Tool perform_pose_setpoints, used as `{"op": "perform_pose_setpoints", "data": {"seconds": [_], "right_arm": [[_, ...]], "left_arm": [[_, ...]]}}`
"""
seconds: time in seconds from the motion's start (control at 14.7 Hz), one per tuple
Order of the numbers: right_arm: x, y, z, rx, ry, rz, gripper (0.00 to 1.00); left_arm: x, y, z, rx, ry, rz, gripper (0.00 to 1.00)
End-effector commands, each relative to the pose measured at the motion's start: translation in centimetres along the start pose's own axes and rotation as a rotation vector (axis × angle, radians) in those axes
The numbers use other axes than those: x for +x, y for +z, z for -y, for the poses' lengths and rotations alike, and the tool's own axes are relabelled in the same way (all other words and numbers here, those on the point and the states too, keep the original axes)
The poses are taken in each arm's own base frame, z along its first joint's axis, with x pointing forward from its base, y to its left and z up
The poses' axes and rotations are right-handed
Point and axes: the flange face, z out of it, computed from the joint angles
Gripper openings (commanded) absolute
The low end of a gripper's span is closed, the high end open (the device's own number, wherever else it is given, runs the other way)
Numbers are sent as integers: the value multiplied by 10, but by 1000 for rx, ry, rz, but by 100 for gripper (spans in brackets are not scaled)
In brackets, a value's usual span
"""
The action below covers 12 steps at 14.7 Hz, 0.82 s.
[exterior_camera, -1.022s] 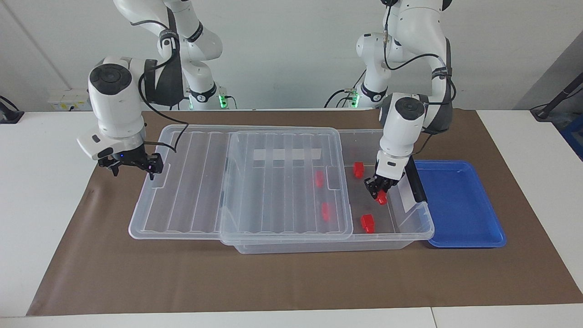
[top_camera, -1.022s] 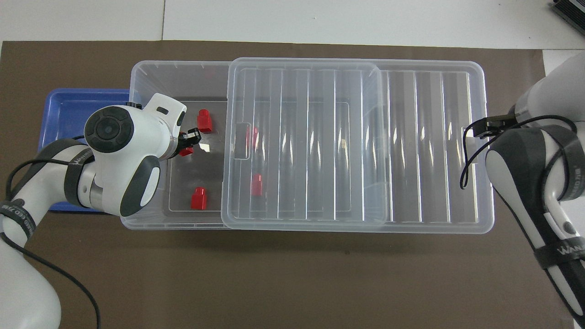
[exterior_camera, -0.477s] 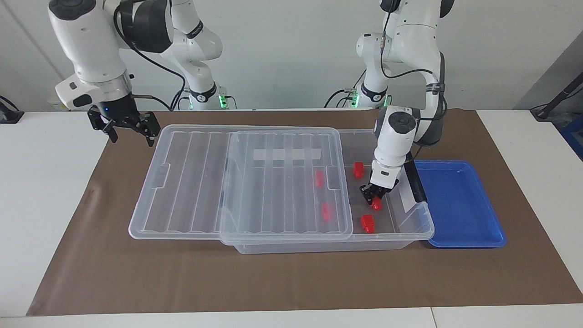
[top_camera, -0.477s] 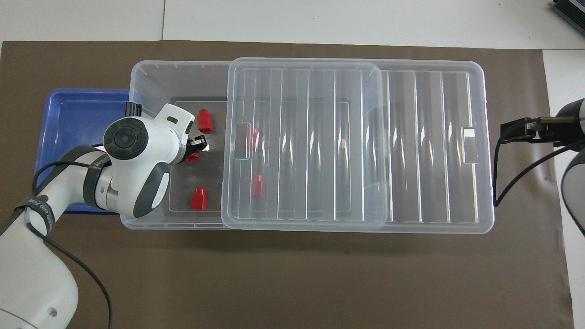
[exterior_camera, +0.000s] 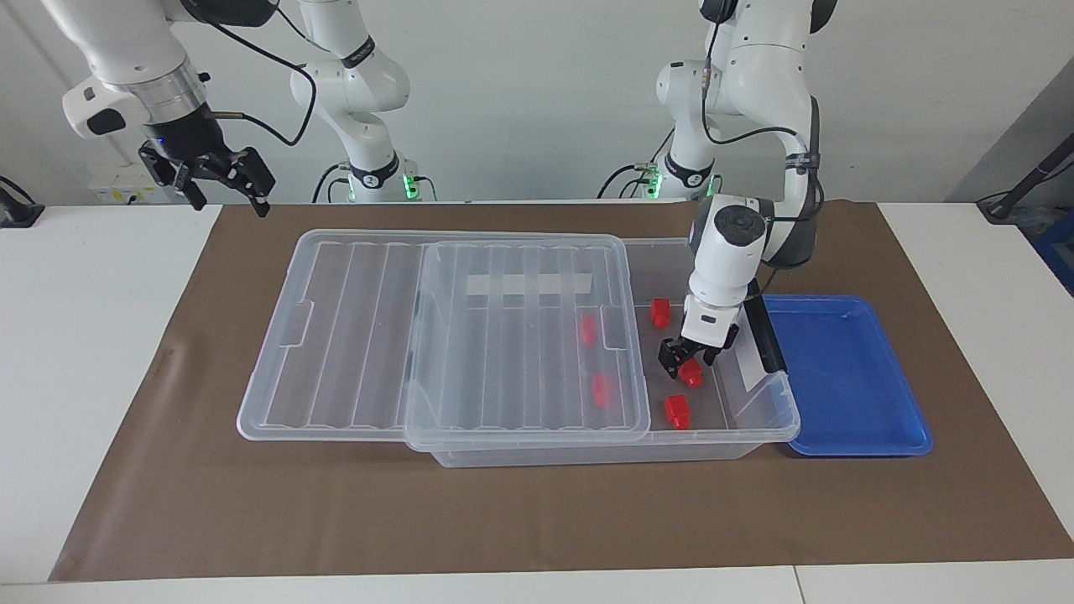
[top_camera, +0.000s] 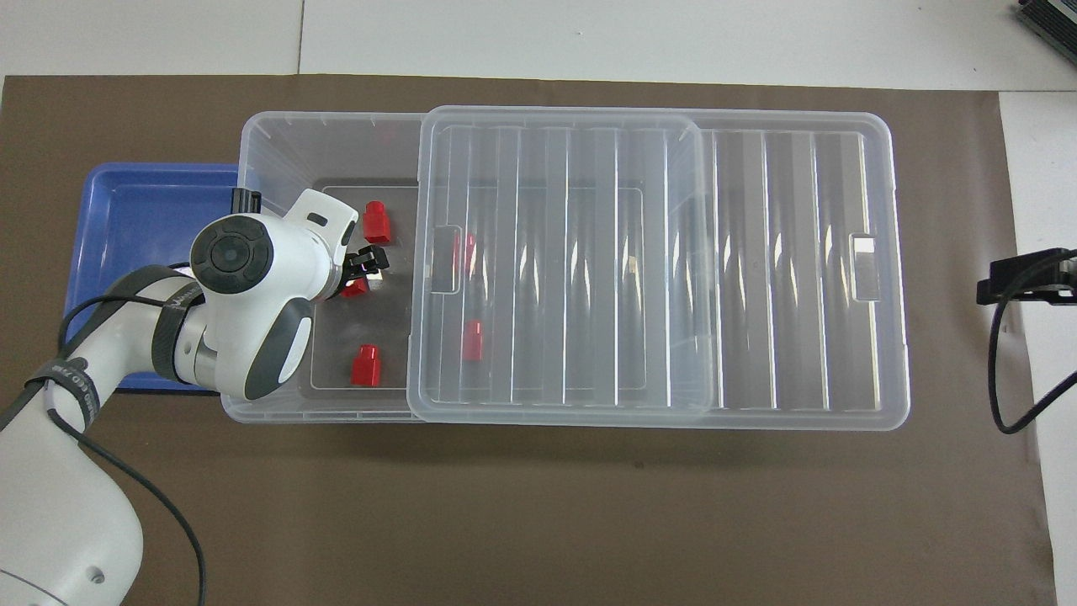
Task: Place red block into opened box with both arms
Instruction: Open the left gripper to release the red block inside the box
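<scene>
On the brown mat [exterior_camera: 537, 512], the large clear plastic box [exterior_camera: 759, 419] stands half-covered by its ribbed lid [exterior_camera: 445, 335]. The left gripper [exterior_camera: 686, 359], fingers spread, hangs inside over the small red block [exterior_camera: 691, 375] near the box's handle end. The right gripper [exterior_camera: 220, 180] waits raised over the mat's side edge, fingers spread.

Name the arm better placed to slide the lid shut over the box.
Probably right: the right claw, open, hangs over the table by the lid's overhanging end. The left claw is down inside the box, open over a red block.

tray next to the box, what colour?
Blue tray, plain, no pattern. Facing view shows it best.
</scene>
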Motion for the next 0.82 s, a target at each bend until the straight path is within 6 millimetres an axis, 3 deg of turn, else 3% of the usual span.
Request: {"op": "perform_pose_setpoints", "data": {"seconds": [0.0,0.27,0.61,0.75], "right_arm": [[12,4,2,4,-5,38,100],[15,14,3,3,-8,33,100],[14,13,7,4,-11,28,100],[14,12,7,6,-9,27,100]], "left_arm": [[19,-51,0,47,-20,-3,100],[36,-131,1,92,-41,24,100],[31,-205,8,100,-62,33,100],[27,-239,21,61,-97,28,100]]}}
